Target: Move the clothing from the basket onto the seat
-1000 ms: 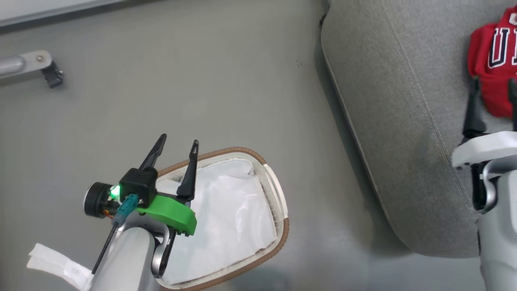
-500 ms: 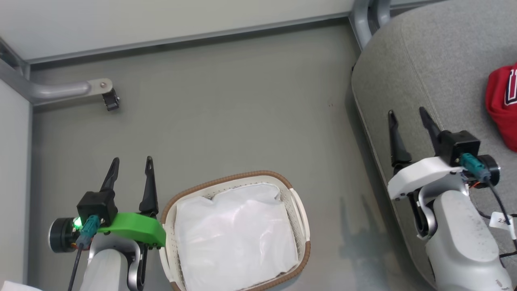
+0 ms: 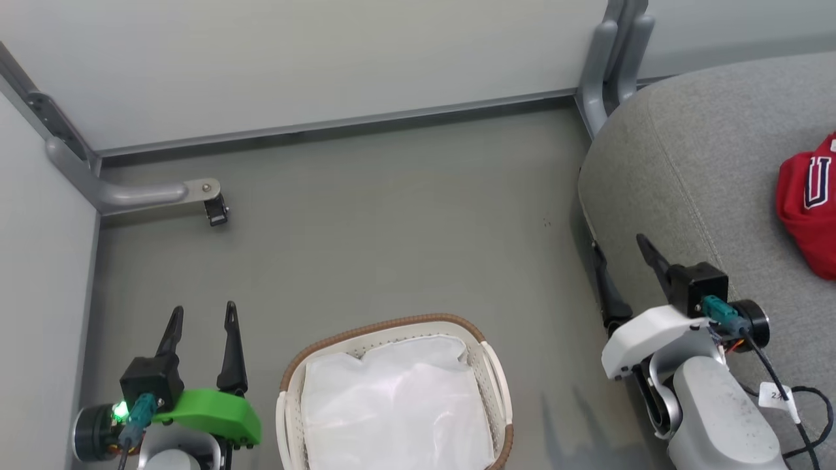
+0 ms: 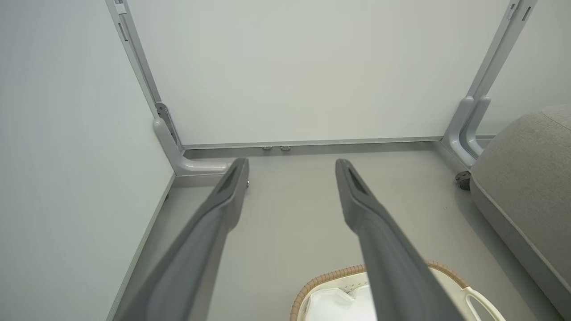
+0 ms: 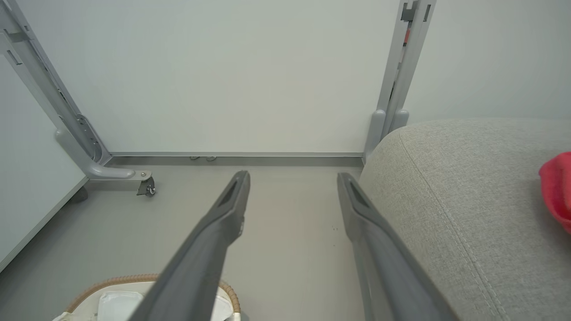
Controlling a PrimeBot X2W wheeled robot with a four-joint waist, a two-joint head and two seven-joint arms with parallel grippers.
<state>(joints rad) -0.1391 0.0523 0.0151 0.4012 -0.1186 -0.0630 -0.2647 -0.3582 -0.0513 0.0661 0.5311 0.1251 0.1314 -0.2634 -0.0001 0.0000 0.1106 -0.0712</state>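
Note:
The red clothing [image 3: 808, 202] with a lettered patch lies on the grey seat [image 3: 705, 170] at the far right; its edge [image 5: 557, 189] shows in the right wrist view on the seat [image 5: 468, 200]. The white basket [image 3: 493, 378] with a brown rim stands on the floor at bottom centre, holding just its white liner [image 3: 392, 405]. My left gripper [image 3: 202, 316] is open and empty, left of the basket. My right gripper [image 3: 620, 251] is open and empty over the seat's left edge. The basket rim [image 4: 325, 278] [image 5: 111, 281] appears low in both wrist views.
White partition walls [image 3: 294, 59] close the back and left. A grey frame foot with a caster [image 3: 212, 209] stands at back left, and a grey post [image 3: 614, 59] rises beside the seat. Grey floor [image 3: 392, 228] lies between basket and walls.
The head camera has lifted and swung, so the whole picture shifted. My right gripper has drawn back from the red clothing to the seat's left edge. My left gripper moved from over the basket to its left.

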